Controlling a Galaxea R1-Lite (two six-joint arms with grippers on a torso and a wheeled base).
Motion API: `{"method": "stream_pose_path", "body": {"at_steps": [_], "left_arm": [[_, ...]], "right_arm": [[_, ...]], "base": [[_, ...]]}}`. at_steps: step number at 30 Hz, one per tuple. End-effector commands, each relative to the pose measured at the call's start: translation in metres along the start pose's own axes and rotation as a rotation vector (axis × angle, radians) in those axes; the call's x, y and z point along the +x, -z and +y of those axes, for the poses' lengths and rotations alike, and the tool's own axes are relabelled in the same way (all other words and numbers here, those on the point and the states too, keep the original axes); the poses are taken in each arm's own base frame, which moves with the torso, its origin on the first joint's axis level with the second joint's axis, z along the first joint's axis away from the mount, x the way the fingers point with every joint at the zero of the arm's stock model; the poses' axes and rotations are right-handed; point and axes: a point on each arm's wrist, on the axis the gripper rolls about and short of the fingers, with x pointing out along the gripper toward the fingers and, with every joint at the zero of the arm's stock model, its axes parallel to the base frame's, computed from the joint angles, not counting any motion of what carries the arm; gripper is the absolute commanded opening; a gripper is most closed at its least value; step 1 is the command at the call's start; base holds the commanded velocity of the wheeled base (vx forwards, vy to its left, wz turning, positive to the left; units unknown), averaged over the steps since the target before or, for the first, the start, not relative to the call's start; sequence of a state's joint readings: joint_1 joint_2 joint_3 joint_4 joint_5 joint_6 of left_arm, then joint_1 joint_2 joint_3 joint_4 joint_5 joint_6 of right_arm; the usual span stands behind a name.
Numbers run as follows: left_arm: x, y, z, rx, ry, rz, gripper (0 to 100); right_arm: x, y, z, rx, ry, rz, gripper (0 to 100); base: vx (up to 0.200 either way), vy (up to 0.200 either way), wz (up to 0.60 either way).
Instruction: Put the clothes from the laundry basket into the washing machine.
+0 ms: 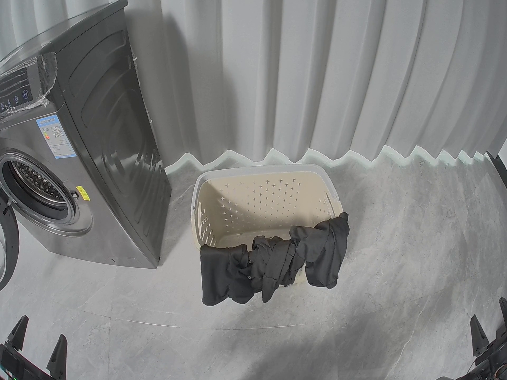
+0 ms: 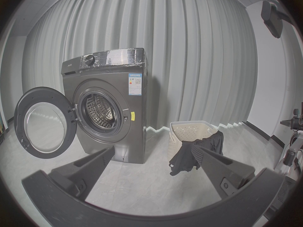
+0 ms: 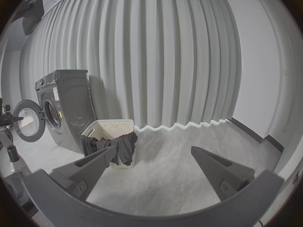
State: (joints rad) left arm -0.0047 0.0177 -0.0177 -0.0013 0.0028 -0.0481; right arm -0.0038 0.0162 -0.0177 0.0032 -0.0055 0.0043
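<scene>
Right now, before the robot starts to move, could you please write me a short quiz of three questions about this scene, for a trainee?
1. True or false: the door of the washing machine stands open.
2. Where do the dark clothes lie? A) inside the machine; B) draped over the rim of the laundry basket nearest the robot; C) folded flat at the basket's bottom.
3. What do the left gripper and the right gripper hold?

Key: 1 true. 2 B. 3 Nothing; both are open and empty.
</scene>
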Motion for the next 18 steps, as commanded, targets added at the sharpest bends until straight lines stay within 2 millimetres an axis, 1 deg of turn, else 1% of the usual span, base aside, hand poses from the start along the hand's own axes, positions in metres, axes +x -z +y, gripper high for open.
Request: {"method": "stream_pose_path", "body": {"at_steps": [1,10,12,13,14,15,17,18], "left_arm": [[0.0,0.004,0.0,-0.001,0.0,-0.002,100],[0.0,0.004,0.0,0.001,0.0,-0.002,100],[0.0,0.004,0.0,0.001,0.0,0.0,100],[0.0,0.004,0.0,0.001,0.0,0.0,100],[0.0,0.004,0.0,0.001,0.0,-0.002,100],[0.0,0.004,0.0,0.001,0.0,-0.002,100],[0.0,0.004,0.0,0.002,0.0,-0.002,100],[0.0,0.004,0.0,0.002,0.0,-0.002,100]], "right_arm": [[0.0,0.005,0.0,-0.001,0.001,0.001,100],[0.0,0.005,0.0,-0.004,0.003,0.0,100],[-0.003,-0.009,0.0,-0.007,-0.005,-0.074,100],[-0.01,-0.028,0.0,-0.005,0.0,-0.154,100],[-0.015,-0.04,0.0,-0.004,-0.002,-0.203,100],[-0.02,-0.057,0.0,-0.006,-0.009,-0.233,100],[-0.021,-0.074,0.0,-0.008,-0.028,-0.193,100],[-0.02,-0.074,0.0,-0.009,-0.031,-0.186,100]], "base": [[0.0,0.0,0.0],[0.0,0.0,0.0],[0.0,0.0,0.0],[0.0,0.0,0.0],[0.0,0.0,0.0],[0.0,0.0,0.0],[0.0,0.0,0.0],[0.0,0.0,0.0]]}}
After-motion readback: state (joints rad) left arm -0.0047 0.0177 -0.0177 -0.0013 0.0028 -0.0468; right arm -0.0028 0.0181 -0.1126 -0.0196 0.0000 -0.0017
